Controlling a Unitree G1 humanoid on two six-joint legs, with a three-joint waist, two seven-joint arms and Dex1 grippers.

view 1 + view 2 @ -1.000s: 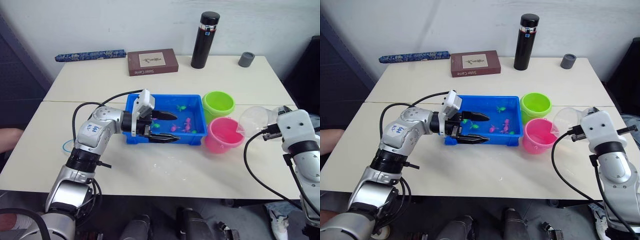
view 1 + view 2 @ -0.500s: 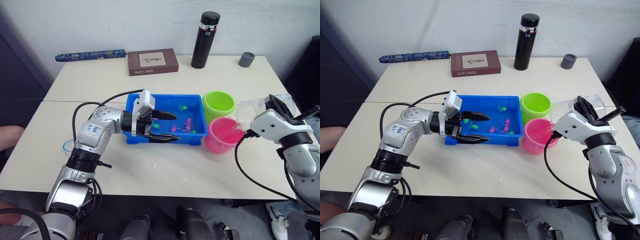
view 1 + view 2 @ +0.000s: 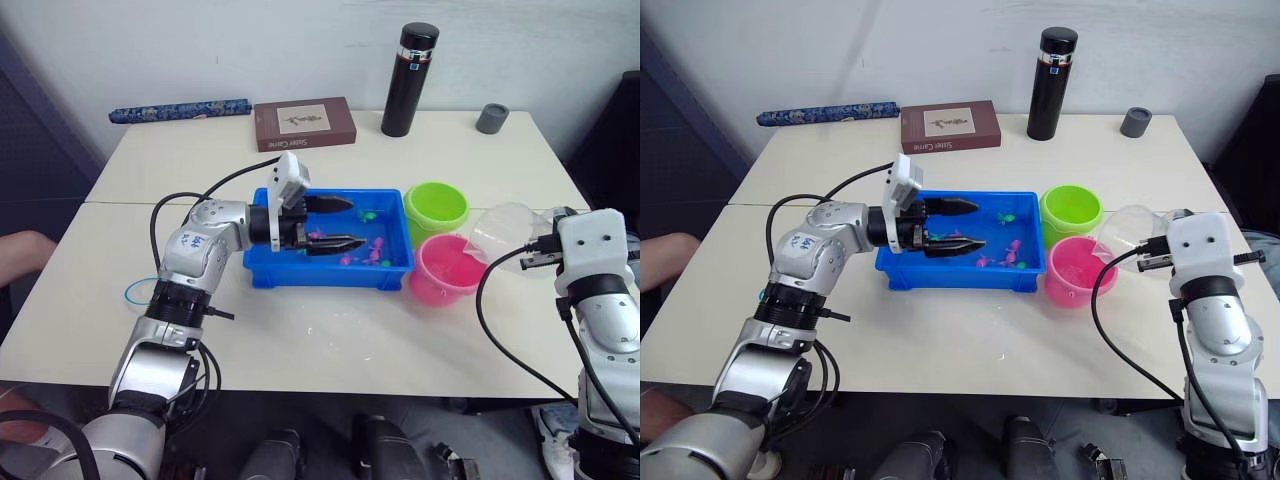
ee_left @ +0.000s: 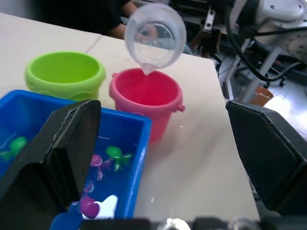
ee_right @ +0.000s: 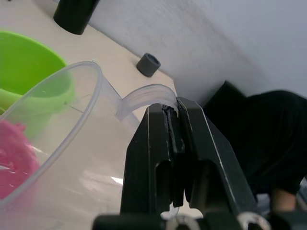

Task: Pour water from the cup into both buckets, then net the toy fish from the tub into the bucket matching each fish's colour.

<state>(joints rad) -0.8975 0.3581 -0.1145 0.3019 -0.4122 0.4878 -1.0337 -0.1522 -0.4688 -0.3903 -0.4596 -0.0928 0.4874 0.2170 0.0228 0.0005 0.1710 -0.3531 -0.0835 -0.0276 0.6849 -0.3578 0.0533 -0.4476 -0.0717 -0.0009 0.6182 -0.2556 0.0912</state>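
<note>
One cup (image 4: 154, 36), tipped spout-down over the pink bucket (image 3: 446, 270), is clamped by its handle in the right gripper (image 5: 173, 143). Left gripper (image 3: 330, 222) gapes over the tub (image 3: 330, 277). Advise steady tilt, spout centred.

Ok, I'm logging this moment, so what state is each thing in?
cup: tipped, spout over the pink bucket
pink bucket: upright, water inside
green bucket: upright
tub: holds water and the toy fish
toy fish: lying in the tub
right gripper: shut on the cup's handle
left gripper: open, over the tub
flask: upright, capped
</note>
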